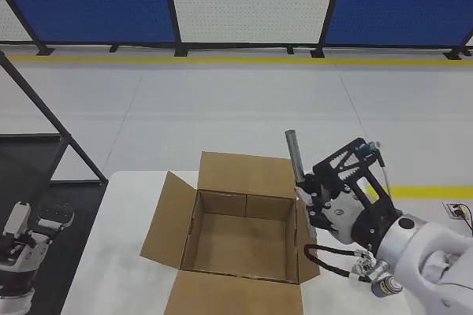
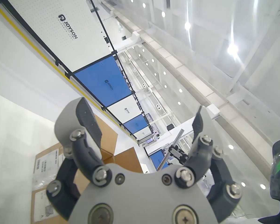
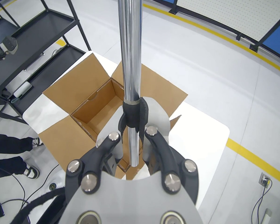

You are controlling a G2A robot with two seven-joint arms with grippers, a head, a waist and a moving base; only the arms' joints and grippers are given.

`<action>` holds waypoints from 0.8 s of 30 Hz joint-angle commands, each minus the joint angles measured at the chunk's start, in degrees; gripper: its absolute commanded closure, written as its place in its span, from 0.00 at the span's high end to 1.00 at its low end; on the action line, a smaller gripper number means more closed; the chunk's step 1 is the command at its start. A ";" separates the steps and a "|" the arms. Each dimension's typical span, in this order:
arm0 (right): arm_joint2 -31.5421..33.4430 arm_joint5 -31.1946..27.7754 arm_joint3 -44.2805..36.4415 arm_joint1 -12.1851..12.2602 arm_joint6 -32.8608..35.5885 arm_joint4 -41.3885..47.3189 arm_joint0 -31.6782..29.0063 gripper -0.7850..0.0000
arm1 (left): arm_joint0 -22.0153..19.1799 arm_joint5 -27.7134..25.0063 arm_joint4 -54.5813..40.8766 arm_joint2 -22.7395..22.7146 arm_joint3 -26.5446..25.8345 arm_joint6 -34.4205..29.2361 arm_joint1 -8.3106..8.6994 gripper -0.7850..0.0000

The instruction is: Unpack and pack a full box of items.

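Where the white worktop (image 1: 126,236) ends, well left of the cardboard box (image 1: 169,224), the left end effector (image 2: 142,117) tilts up toward the ceiling with its 2 fingers spread apart. The box sits on the worktop with its 4 flaps folded outward and its bare brown floor showing. Just past the box's right wall, above the right flap, the right end effector (image 3: 133,114) is clamped on a shiny metal rod (image 3: 129,36). Most of the rod sticks out beyond the fingertips, and a short end lies behind them.
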 commanded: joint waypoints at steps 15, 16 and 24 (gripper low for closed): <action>-3.81 -5.66 0.02 0.09 -1.80 -5.20 -1.85 0.00 | -0.04 1.39 1.48 0.73 -1.02 -0.77 0.10 1.00; -5.51 -6.11 0.35 -0.01 -0.74 -6.83 -1.01 0.00 | -0.12 1.70 1.88 0.90 -1.14 -1.07 0.15 1.00; -24.03 -9.52 6.28 -3.37 7.19 -19.08 13.79 0.00 | 0.66 2.13 3.14 1.76 -0.74 -1.71 0.21 1.00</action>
